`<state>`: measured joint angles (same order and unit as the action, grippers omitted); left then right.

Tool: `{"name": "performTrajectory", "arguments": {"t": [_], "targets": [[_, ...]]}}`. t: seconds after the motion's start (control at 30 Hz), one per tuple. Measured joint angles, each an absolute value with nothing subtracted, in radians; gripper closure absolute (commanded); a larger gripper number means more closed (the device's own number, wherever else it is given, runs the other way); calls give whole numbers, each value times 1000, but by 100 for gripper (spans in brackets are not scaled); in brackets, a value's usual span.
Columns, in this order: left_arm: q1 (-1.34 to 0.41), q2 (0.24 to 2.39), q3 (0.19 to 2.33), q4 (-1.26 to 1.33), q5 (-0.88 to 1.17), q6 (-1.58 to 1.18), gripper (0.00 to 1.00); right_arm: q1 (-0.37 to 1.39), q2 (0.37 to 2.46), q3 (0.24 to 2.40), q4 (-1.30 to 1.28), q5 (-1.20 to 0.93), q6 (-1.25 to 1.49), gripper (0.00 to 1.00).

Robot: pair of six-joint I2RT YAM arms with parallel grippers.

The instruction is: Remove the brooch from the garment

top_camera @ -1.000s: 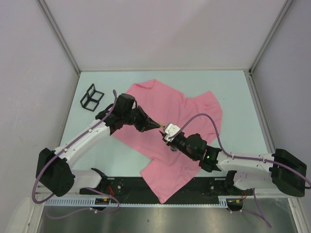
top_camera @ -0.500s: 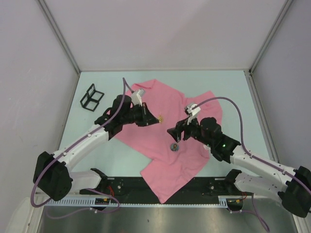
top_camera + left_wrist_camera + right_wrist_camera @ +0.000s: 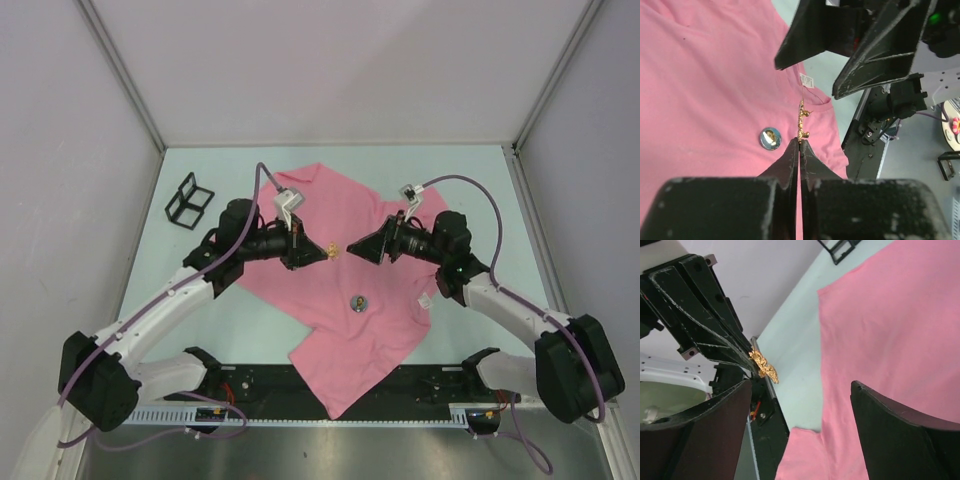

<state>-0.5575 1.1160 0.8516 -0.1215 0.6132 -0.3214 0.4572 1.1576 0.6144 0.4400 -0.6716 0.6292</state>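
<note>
From above, the brooch [image 3: 334, 251] is only a gold speck, and we cannot make out its pin in any view; the left arm hides part of the garment [image 3: 340, 200]. We see the left gripper [image 3: 799, 144] clenched on the brooch's end, holding it above the cloth. The right gripper [image 3: 800, 385] gapes wide just beside it, not touching it. A round badge [image 3: 357, 303] lies on the garment.

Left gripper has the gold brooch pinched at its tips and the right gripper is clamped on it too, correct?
Not quite. The right gripper is open, clear of the gold brooch; the right wrist view shows its fingers spread wide. The left gripper does pinch it.
</note>
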Motion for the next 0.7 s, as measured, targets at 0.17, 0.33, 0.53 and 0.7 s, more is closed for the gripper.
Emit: {"name": "performTrajectory", "arguments": {"t": [0.17, 0.33, 0.53, 0.7], "targets": [[-558, 1119, 816, -44, 653, -353, 100, 458, 1269, 616, 627, -734, 710, 21], [-558, 1126, 762, 25, 678, -411, 100, 497, 1328, 616, 759, -743, 754, 26], [-558, 1141, 755, 66, 686, -447, 100, 542, 1353, 631, 866, -749, 786, 33], [-558, 1141, 753, 70, 683, -465, 99, 561, 1364, 644, 896, -750, 794, 37]]}}
